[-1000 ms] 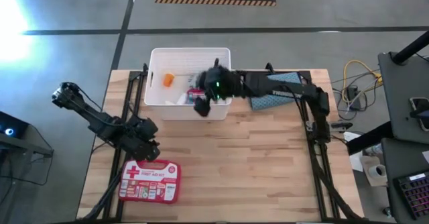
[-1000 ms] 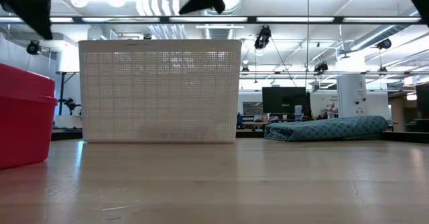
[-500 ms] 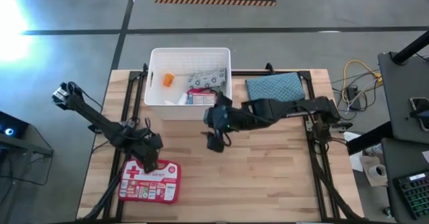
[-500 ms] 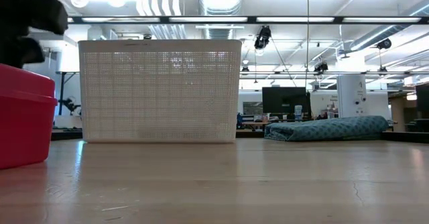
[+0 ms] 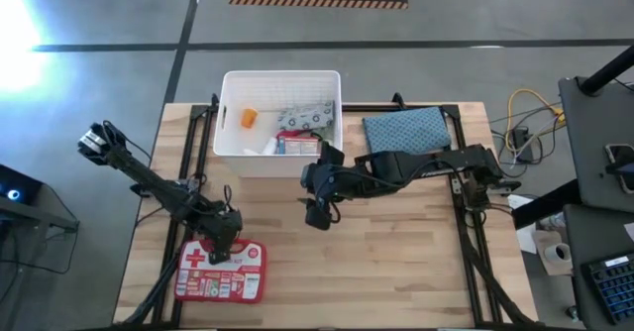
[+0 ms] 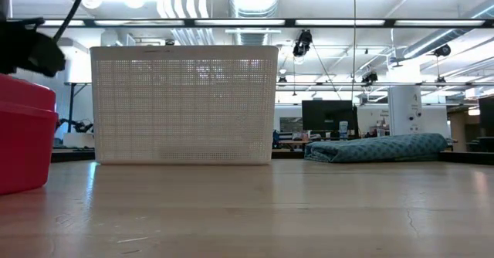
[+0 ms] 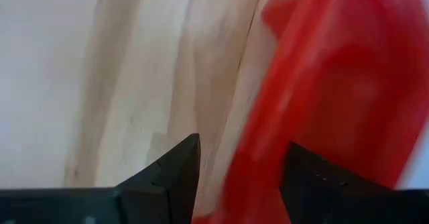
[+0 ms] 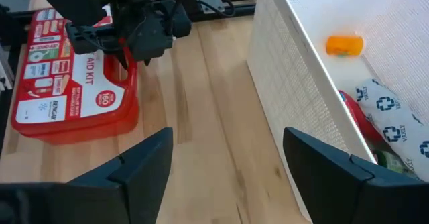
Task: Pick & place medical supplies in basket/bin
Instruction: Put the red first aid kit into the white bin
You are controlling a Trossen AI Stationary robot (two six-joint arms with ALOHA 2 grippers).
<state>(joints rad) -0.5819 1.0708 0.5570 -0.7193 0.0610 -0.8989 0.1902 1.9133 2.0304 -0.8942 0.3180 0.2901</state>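
Note:
The red first-aid case [image 5: 220,272] [image 8: 74,83] lies flat on the table at the near left. My left gripper [image 5: 226,242] [image 7: 242,143] points steeply down at the handle at the middle of the case's far edge, open, with the case's red edge [image 7: 268,150] showing between its fingers. The white bin [image 5: 226,113] [image 6: 184,103] stands at the table's far edge and holds an orange vial [image 5: 249,117], a grey wipes pack [image 5: 305,118] and a small red-white box [image 5: 295,143]. My right gripper [image 5: 317,215] [image 8: 228,133] hangs open and empty above the table, just in front of the bin's near wall. My left gripper comes at the case's handle from above, one finger on each side of the case's edge. The wrist view is smeared, and I cannot tell whether the fingers touch the case.
A blue-grey cloth pouch [image 5: 404,131] lies to the right of the bin. Dark frame rails [image 5: 203,133] run along both sides of the table. Bare wood [image 5: 396,262] spreads across the table's middle and near right.
My left gripper has sunk toward the handle at the middle of the case's far edge, tipping steeper and rolling as it went. My right gripper has swung out from over the bin toward the near edge, then stayed in front of the bin's near wall.

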